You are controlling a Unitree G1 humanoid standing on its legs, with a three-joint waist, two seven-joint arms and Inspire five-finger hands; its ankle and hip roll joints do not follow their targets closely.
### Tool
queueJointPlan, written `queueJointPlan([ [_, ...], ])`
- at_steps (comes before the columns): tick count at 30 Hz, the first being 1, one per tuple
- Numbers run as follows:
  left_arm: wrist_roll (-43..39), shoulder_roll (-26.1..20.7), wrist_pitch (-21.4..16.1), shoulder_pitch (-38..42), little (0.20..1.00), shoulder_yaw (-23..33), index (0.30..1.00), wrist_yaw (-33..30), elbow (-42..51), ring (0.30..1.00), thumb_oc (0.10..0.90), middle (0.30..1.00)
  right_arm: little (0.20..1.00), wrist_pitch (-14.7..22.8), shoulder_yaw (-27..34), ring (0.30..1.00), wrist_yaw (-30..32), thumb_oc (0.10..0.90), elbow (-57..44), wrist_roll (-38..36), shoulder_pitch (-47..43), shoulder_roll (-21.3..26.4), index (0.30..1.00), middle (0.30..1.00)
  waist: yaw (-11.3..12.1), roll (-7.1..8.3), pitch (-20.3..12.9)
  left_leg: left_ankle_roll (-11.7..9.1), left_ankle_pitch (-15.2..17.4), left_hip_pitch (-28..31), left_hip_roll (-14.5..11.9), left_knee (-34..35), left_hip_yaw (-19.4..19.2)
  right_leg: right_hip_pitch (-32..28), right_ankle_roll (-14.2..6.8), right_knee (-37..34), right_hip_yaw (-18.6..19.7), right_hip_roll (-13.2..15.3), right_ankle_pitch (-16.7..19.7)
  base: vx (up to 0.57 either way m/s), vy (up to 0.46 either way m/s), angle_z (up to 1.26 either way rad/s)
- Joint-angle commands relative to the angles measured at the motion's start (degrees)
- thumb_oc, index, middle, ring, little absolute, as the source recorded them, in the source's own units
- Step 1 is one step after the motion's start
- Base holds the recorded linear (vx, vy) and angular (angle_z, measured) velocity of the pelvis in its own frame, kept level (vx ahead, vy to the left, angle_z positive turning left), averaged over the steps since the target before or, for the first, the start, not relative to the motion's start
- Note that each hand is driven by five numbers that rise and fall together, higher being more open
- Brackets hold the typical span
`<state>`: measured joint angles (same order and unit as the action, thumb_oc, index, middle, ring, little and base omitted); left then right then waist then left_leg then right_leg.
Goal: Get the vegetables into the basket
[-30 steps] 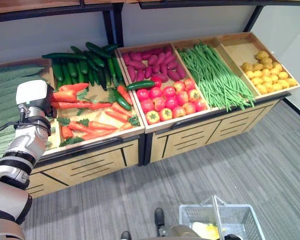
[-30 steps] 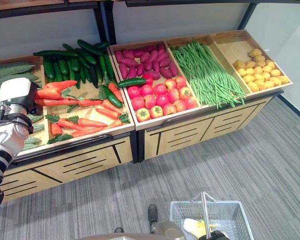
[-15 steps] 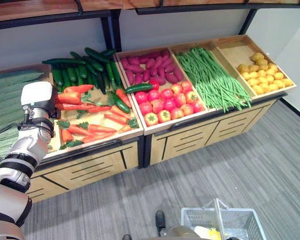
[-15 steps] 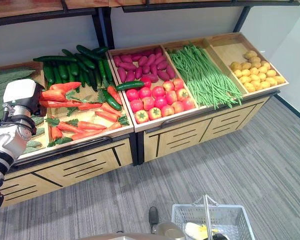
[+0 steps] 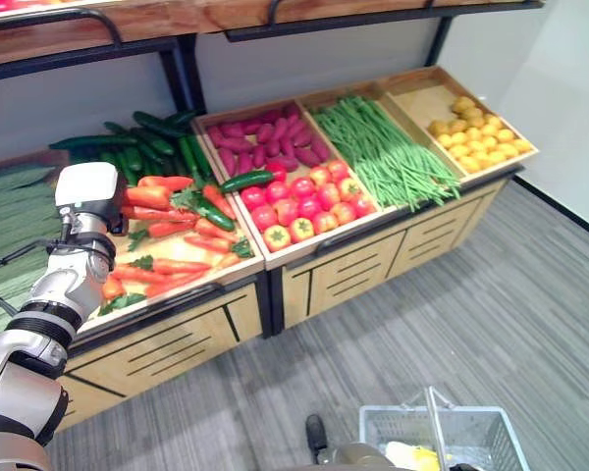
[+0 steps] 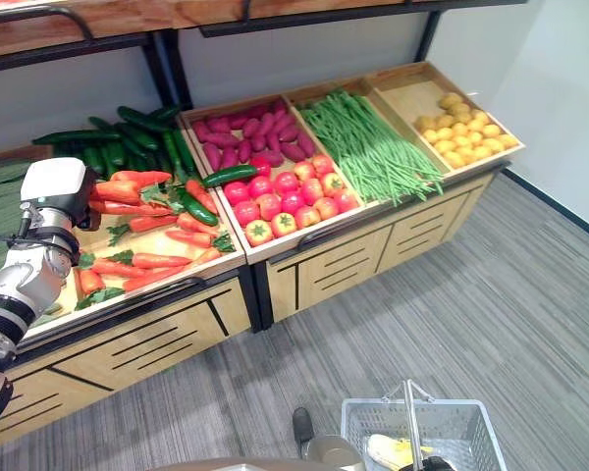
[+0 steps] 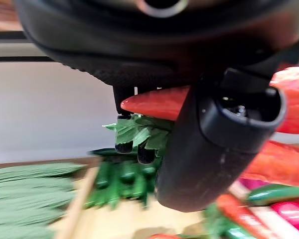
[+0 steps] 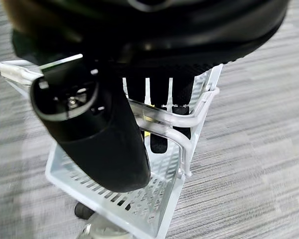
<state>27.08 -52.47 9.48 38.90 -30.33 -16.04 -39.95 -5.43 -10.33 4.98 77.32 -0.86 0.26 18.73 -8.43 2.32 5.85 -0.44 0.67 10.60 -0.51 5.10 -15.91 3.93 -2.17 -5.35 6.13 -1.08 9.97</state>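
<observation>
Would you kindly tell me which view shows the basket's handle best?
The right wrist view: the right hand curls round the clear handle of the pale plastic basket. Both eye views show the handle as a thin bar.

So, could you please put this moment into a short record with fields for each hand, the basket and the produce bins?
left hand: at the carrot bin, fingers curled round a carrot with green leaves
right hand: shut on the basket handle
basket: pale plastic, low at the robot's right, something yellow inside
bins, left to right: cucumbers above carrots, purple vegetables above tomatoes, green beans, yellow produce
</observation>
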Motion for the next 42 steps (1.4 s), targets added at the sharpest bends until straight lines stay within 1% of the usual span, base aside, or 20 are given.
queueJointPlan([
  [1,3.02,-1.07,-1.2,11.17,0.3,1.64,0.3,-3.77,1.89,0.3,0.4,0.3,0.3,-0.27,0.79,0.3,0.53,0.4,2.66,-2.48,0.24,3.88,0.3,0.3,-3.49,-0.97,-1.17,-1.1,4.0,-0.91,0.28,-3.31,-2.31,-3.07,-9.47,2.72,3.83,7.69,-4.74,-0.07,0.076,-0.79],
  [6,1.99,2.05,-1.62,15.31,0.3,-1.43,0.3,-3.77,1.53,0.3,0.4,0.3,0.3,-0.17,2.06,0.3,1.51,0.4,2.87,-3.9,0.45,4.66,0.3,0.3,-6.93,-1.13,-0.16,-0.31,6.18,-1.59,0.79,-6.48,-6.21,-0.05,-10.63,4.67,8.19,7.37,-4.27,-0.06,0.052,-0.6],
  [10,0.9,3.36,-2.06,17.72,0.3,-3.01,0.3,-4.38,1.07,0.3,0.4,0.3,0.3,0.17,2.0,0.3,2.29,0.4,2.56,-4.16,-0.18,4.85,0.3,0.3,-8.18,-0.69,0.66,-0.4,7.25,-2.47,0.06,-8.9,-11.36,2.87,-11.87,4.94,10.86,6.78,-2.76,-0.09,-0.018,-0.64],
  [11,0.21,2.98,-2.14,17.5,0.3,-2.79,0.3,-4.68,1.86,0.3,0.4,0.3,0.3,0.14,1.57,0.3,2.45,0.4,2.45,-3.82,-0.78,4.71,0.3,0.3,-7.38,-0.57,1.4,-0.77,7.23,-2.65,-1.03,-9.45,-13.81,4.74,-12.15,5.77,7.73,7.74,-2.3,-0.19,-0.187,-1.1],
  [12,-0.06,1.96,-2.19,17.17,0.3,-2.67,0.3,-4.8,2.58,0.3,0.4,0.3,0.3,0.15,1.36,0.3,2.58,0.4,2.41,-3.59,-1.08,4.6,0.3,0.3,-5.65,-0.65,1.95,-1.39,7.07,-2.66,-2.53,-9.62,-16.36,6.52,-11.79,7.07,0.68,10.25,-1.99,-0.16,-0.189,-1.05],
  [13,-0.17,0.73,-2.17,16.56,0.3,-2.75,0.3,-4.66,3.1,0.3,0.4,0.3,0.3,0.13,1.32,0.3,2.7,0.4,2.54,-3.2,-1.21,4.52,0.3,0.3,-3.07,-1.42,2.29,-2.27,8.01,-2.14,-4.09,-9.82,-17.51,7.37,-11.5,8.58,-9.61,13.84,-3.03,-0.15,-0.185,-1.45],
  [15,0.03,-1.32,-1.82,14.71,0.3,-1.42,0.3,-4.32,4.02,0.3,0.4,0.3,0.3,0.1,1.19,0.3,2.69,0.4,2.15,-2.0,-1.7,3.93,0.3,0.3,-1.83,-1.62,3.3,-3.29,7.39,-1.82,-5.95,-11.13,-20.14,6.38,-10.09,10.97,-24.33,18.78,-3.26,-0.13,-0.17,-1.63],
  [18,1.11,-2.84,-1.72,11.45,0.3,0.63,0.3,-4.11,4.95,0.3,0.4,0.3,0.3,0.2,0.73,0.3,2.4,0.4,1.89,-0.45,-1.71,3.76,0.3,0.3,-1.94,-0.41,2.67,-3.88,6.98,-0.24,-6.27,-11.54,-24.91,4.17,-10.15,10.16,-31.18,21.43,-1.32,-0.04,-0.114,-1.15],
  [21,1.71,-2.41,-1.71,7.26,0.3,3.6,0.3,-3.42,5.94,0.3,0.4,0.3,0.3,-0.23,0.79,0.3,1.91,0.4,1.73,0.84,-1.28,3.94,0.3,0.3,-2.59,-0.24,2.12,-4.46,6.69,1.68,-6.2,-10.63,-27.12,4.18,-10.3,9.71,-34.88,21.8,0.45,0.07,-0.123,-1.34],
  [25,1.9,1.15,-1.85,6.16,0.3,4.44,0.3,-2.8,5.91,0.3,0.4,0.3,0.3,-0.52,1.41,0.3,1.96,0.4,2.06,0.96,0.34,4.83,0.3,0.3,-4.77,-0.42,1.29,-5.88,6.79,2.28,-8.22,-13.4,-26.75,1.59,-9.18,7.05,-33.31,18.52,-1.26,0.11,-0.199,-0.26],
  [29,0.54,4.53,-2.16,4.85,0.3,5.16,0.3,-2.4,6.61,0.3,0.4,0.3,0.3,-1.29,3.73,0.3,1.69,0.4,3.86,-0.59,1.98,6.13,0.3,0.3,-6.7,-2.24,1.8,-9.37,1.83,4.05,-12.87,-15.92,-25.19,1.05,-6.05,9.24,-30.44,14.06,-5.65,0.13,-0.204,-0.25],
  [31,0.05,4.89,-2.2,4.01,0.3,5.77,0.3,-2.49,6.55,0.3,0.4,0.3,0.3,-1.39,4.22,0.3,1.71,0.4,4.07,-0.93,2.04,6.45,0.3,0.3,-6.78,-2.76,1.95,-10.41,-0.05,4.18,-13.62,-16.38,-24.64,0.84,-5.44,9.38,-29.84,12.94,-6.63,0.14,-0.185,-0.3],
  [32,-0.74,5.48,-2.24,2.61,0.3,6.93,0.3,-2.45,7.21,0.3,0.4,0.3,0.3,-1.52,5.08,0.3,1.95,0.4,4.33,-1.68,1.57,7.59,0.3,0.3,-6.36,-3.7,2.28,-13.11,-4.95,3.32,-15.5,-19.63,-21.47,0.52,-4.02,9.44,-28.53,10.23,-8.52,0.16,-0.216,-0.34],
  [33,-0.71,5.56,-2.19,2.4,0.3,7.19,0.3,-2.4,7.41,0.3,0.4,0.3,0.3,-1.55,5.07,0.3,1.94,0.4,4.34,-1.7,1.53,7.78,0.3,0.3,-6.42,-3.98,2.28,-13.6,-5.19,3.05,-16.08,-20.14,-21.21,0.49,-3.67,9.41,-28.65,9.82,-8.78,0.16,-0.209,-0.42],
  [35,-1.39,5.03,-2.17,0.54,0.3,8.94,0.3,-2.52,8.85,0.3,0.4,0.3,0.3,-1.61,5.07,0.3,1.96,0.4,4.19,-1.81,0.66,8.66,0.3,0.3,-5.35,-3.67,2.67,-14.22,-9.34,0.39,-17.46,-25.7,-13.78,-0.14,-2.13,8.56,-26.23,7.59,-10.18,0.08,-0.16,-0.62],
  [36,-1.55,4.75,-1.88,-1.16,0.3,10.55,0.3,-2.69,9.8,0.3,0.4,0.3,0.3,-1.67,4.65,0.3,1.9,0.4,3.99,-1.55,0.15,9.29,0.3,0.3,-5.09,-2.85,2.74,-13.14,-11.29,-1.4,-17.61,-28.46,-10.85,0.2,-0.9,8.16,-25.8,7.19,-9.5,0.15,-0.185,-1.04],
  [37,-2.14,4.08,-1.96,-5.79,0.3,14.45,0.3,-3.55,12.78,0.3,0.4,0.3,0.3,-1.58,3.63,0.3,1.6,0.4,3.14,-0.53,-1.08,10.48,0.3,0.3,-0.95,-1.23,3.46,-9.02,-6.38,-5.78,-10.21,-30.04,3.0,-0.23,-0.62,7.22,-20.25,6.54,-9.6,0.1,-0.103,-0.99],
  [38,-2.03,4.0,-1.87,-6.34,0.3,14.96,0.3,-3.43,13.18,0.3,0.4,0.3,0.3,-1.6,3.43,0.3,1.57,0.4,3.13,-0.51,-1.15,10.56,0.3,0.3,-1.22,-1.04,3.22,-8.68,-6.55,-6.1,-9.82,-30.0,2.9,0.08,-0.73,7.21,-20.21,6.95,-9.37,0.27,-0.088,-1.41],
  [39,-0.84,3.99,-1.32,-9.77,0.3,17.91,0.3,-3.64,15.0,0.3,0.4,0.3,0.3,-1.45,2.49,0.3,1.22,0.4,2.5,0.52,-1.77,11.48,0.3,0.3,1.43,-0.55,3.48,-6.3,-2.44,-9.49,-5.18,-28.0,9.2,-1.55,-1.53,5.64,-15.04,5.72,-9.51,0.14,-0.046,-1.65],
  [42,-0.15,4.63,-1.37,-10.11,0.3,18.56,0.3,-3.5,16.04,0.3,0.4,0.3,0.3,-1.51,2.55,0.3,0.8,0.4,1.98,0.71,-2.29,12.63,0.3,0.3,1.86,-0.24,3.3,-5.85,-2.6,-10.23,-6.88,-21.04,6.84,-2.39,-2.84,4.76,-13.43,6.13,-9.0,0.2,0.008,-1.25],
])
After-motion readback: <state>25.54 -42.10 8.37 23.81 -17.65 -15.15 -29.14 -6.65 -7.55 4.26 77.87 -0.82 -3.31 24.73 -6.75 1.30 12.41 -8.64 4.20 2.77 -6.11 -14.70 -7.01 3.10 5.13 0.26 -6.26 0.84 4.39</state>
